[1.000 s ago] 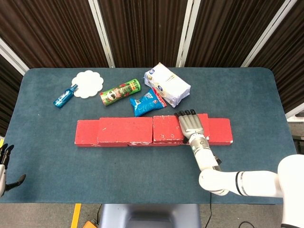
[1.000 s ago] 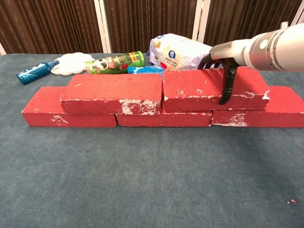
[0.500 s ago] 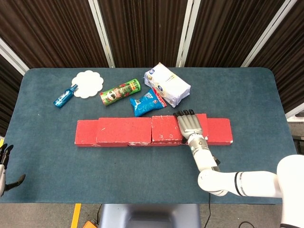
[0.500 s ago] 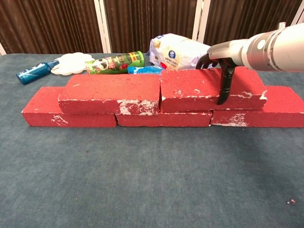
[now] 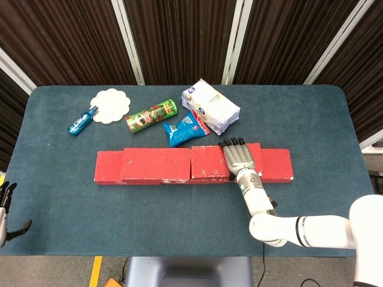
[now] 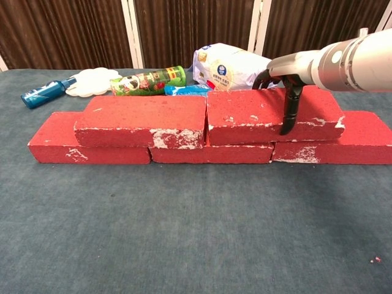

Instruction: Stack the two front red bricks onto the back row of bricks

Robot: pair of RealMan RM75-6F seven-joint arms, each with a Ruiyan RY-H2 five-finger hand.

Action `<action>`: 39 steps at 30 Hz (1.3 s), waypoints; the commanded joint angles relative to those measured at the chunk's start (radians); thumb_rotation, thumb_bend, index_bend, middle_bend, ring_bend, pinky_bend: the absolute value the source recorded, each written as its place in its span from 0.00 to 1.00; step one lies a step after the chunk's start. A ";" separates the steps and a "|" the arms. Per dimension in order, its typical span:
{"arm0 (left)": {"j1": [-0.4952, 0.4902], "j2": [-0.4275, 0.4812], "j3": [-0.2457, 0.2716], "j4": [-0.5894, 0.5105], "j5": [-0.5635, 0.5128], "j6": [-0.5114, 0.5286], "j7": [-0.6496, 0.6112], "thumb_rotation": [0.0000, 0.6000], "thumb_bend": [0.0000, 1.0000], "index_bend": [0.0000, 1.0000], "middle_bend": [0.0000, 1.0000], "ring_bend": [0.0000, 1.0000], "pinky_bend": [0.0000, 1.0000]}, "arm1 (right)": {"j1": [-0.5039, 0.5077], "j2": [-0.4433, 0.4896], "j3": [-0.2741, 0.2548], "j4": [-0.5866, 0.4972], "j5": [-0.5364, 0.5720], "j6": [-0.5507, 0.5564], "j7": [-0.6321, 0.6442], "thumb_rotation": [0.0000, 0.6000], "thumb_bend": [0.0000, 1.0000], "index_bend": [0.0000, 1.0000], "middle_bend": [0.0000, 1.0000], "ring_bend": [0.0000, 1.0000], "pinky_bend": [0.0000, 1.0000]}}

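Upper right brick (image 6: 269, 113) nudged left against upper left brick (image 6: 142, 117), right hand (image 5: 240, 158) clasping it; stacking essentially complete.

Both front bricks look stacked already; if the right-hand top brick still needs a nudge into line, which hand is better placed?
Likely the right hand: it grips the right top brick, fingers over its front face. The left hand sits at the table's near left corner, far from the bricks.

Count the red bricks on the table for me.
5. Bottom row: left brick, middle brick, right brick. Stacked on top: upper left brick and upper right brick, under the right hand. None seems hidden.
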 commanded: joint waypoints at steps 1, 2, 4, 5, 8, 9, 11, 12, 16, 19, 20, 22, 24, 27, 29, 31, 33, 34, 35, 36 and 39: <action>-0.001 -0.001 -0.001 0.001 -0.001 -0.001 0.001 1.00 0.22 0.00 0.00 0.00 0.04 | 0.002 0.002 0.001 -0.001 0.006 -0.002 -0.004 1.00 0.00 0.24 0.18 0.10 0.00; -0.001 -0.001 0.000 0.001 -0.002 -0.001 0.002 1.00 0.22 0.00 0.00 0.00 0.04 | 0.002 0.002 0.001 -0.001 0.006 0.000 -0.005 1.00 0.00 0.23 0.18 0.10 0.00; 0.000 -0.001 0.000 0.001 -0.003 0.000 0.002 1.00 0.22 0.00 0.00 0.00 0.04 | 0.002 0.002 0.002 -0.001 0.005 0.003 -0.005 1.00 0.00 0.23 0.18 0.10 0.00; 0.000 -0.001 -0.001 0.001 -0.003 -0.001 0.002 1.00 0.22 0.00 0.00 0.00 0.04 | 0.002 0.002 0.003 -0.003 0.005 0.004 -0.005 1.00 0.00 0.23 0.18 0.10 0.00; 0.000 0.000 -0.001 0.001 -0.004 0.000 0.004 1.00 0.22 0.00 0.00 0.00 0.04 | 0.003 0.000 0.003 -0.003 0.001 0.010 -0.007 1.00 0.00 0.22 0.18 0.10 0.00; 0.000 -0.001 -0.001 0.001 -0.005 -0.001 0.004 1.00 0.22 0.00 0.00 0.00 0.04 | 0.003 -0.001 0.003 -0.002 0.002 0.010 -0.008 1.00 0.00 0.22 0.18 0.10 0.00; 0.000 0.000 -0.001 0.000 -0.007 -0.002 0.002 1.00 0.22 0.00 0.00 0.00 0.04 | 0.003 -0.002 0.003 0.000 0.004 0.010 -0.009 1.00 0.00 0.22 0.18 0.10 0.00; 0.000 0.001 -0.002 0.000 -0.007 -0.002 0.002 1.00 0.22 0.00 0.00 0.00 0.04 | 0.003 -0.003 0.004 0.000 0.004 0.010 -0.009 1.00 0.00 0.22 0.17 0.09 0.00; 0.000 -0.001 -0.002 0.002 -0.009 -0.002 0.003 1.00 0.22 0.00 0.00 0.00 0.04 | -0.002 0.000 0.012 -0.006 -0.010 0.009 0.005 1.00 0.00 0.22 0.17 0.09 0.00; -0.001 -0.002 -0.002 0.002 -0.008 -0.003 0.005 1.00 0.22 0.00 0.00 0.00 0.04 | -0.010 0.013 0.020 -0.026 -0.027 0.007 0.021 1.00 0.00 0.22 0.16 0.09 0.00; -0.001 -0.002 -0.001 0.002 -0.008 -0.003 0.007 1.00 0.22 0.00 0.00 0.00 0.04 | -0.014 0.025 0.024 -0.041 -0.033 0.004 0.030 1.00 0.00 0.22 0.16 0.09 0.00; -0.001 -0.003 0.000 0.001 -0.008 -0.005 0.009 1.00 0.22 0.00 0.00 0.00 0.04 | -0.025 0.049 0.031 -0.075 -0.049 0.001 0.049 1.00 0.00 0.22 0.16 0.09 0.00; -0.002 -0.003 0.000 0.001 -0.010 -0.007 0.013 1.00 0.22 0.00 0.00 0.00 0.04 | -0.047 0.096 0.038 -0.136 -0.081 -0.003 0.080 1.00 0.00 0.22 0.16 0.08 0.00; -0.003 -0.004 -0.001 0.002 -0.011 -0.008 0.011 1.00 0.22 0.00 0.00 0.00 0.04 | -0.108 0.197 0.040 -0.250 -0.186 0.017 0.141 1.00 0.00 0.21 0.15 0.08 0.00; -0.004 -0.005 -0.001 0.005 -0.008 -0.008 0.007 1.00 0.22 0.00 0.00 0.00 0.04 | -0.184 0.267 0.030 -0.337 -0.328 0.081 0.202 1.00 0.00 0.21 0.15 0.07 0.00; -0.005 -0.006 -0.001 0.010 -0.004 -0.009 0.005 1.00 0.22 0.00 0.00 0.00 0.04 | -0.277 0.317 0.004 -0.405 -0.504 0.166 0.273 1.00 0.00 0.21 0.15 0.07 0.00; -0.006 -0.010 -0.001 0.014 0.001 -0.006 0.006 1.00 0.22 0.00 0.00 0.00 0.04 | -0.410 0.353 -0.063 -0.455 -0.756 0.273 0.372 1.00 0.00 0.21 0.15 0.07 0.00; -0.006 -0.011 -0.001 0.016 0.003 -0.004 0.006 1.00 0.22 0.00 0.00 0.00 0.04 | -0.470 0.361 -0.102 -0.459 -0.867 0.319 0.415 1.00 0.00 0.21 0.15 0.07 0.00; -0.006 -0.013 -0.001 0.017 0.005 -0.003 0.007 1.00 0.22 0.00 0.00 0.00 0.04 | -0.547 0.364 -0.162 -0.443 -1.015 0.376 0.471 1.00 0.00 0.21 0.15 0.07 0.00; -0.006 -0.015 -0.001 0.018 0.006 -0.002 0.008 1.00 0.22 0.00 0.00 0.00 0.04 | -0.602 0.359 -0.208 -0.416 -1.119 0.419 0.511 1.00 0.00 0.21 0.15 0.07 0.00; -0.007 -0.019 -0.001 0.021 0.008 0.001 0.013 1.00 0.22 0.00 0.00 0.00 0.04 | -0.747 0.316 -0.333 -0.275 -1.360 0.527 0.621 1.00 0.00 0.21 0.15 0.07 0.00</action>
